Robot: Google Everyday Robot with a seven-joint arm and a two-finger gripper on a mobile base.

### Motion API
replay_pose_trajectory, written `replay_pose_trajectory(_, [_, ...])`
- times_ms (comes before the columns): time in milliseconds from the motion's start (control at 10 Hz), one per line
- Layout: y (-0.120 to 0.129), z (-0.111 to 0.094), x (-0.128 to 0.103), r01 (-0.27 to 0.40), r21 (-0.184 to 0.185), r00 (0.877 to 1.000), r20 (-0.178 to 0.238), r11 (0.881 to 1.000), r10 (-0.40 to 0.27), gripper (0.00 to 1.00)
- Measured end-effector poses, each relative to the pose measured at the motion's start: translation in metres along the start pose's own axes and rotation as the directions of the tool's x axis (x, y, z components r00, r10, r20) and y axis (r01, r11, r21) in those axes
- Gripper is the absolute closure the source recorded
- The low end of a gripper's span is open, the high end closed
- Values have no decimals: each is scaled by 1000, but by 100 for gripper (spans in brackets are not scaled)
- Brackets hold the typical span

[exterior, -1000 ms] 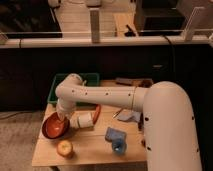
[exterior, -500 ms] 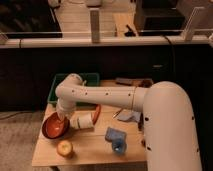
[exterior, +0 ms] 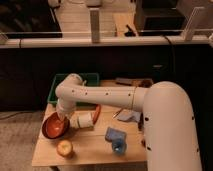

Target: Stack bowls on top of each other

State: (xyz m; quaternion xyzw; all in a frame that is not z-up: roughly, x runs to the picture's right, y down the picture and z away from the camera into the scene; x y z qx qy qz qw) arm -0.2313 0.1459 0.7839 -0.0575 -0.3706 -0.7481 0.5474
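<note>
One reddish-orange bowl [exterior: 53, 127] sits upright on the left side of the wooden table [exterior: 90, 150]. A slim, curved reddish-orange object lies just right of a white cylindrical part [exterior: 82, 120]. My white arm reaches in from the right, bends over the green tray, and comes down to the left. The gripper [exterior: 62, 119] is at the right rim of the upright bowl, over its inside. I cannot tell whether it touches the bowl.
A green tray [exterior: 91, 78] lies at the back left. A yellow-red apple [exterior: 64, 148] lies near the front edge. A small blue cup [exterior: 119, 146] and a blue block [exterior: 113, 133] stand front right. A grey-blue cloth [exterior: 129, 116] lies under my arm.
</note>
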Motion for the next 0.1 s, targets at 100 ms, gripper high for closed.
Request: replay_pose_trajectory(100, [0,0,0,0,0,1000,0,1000,0,58])
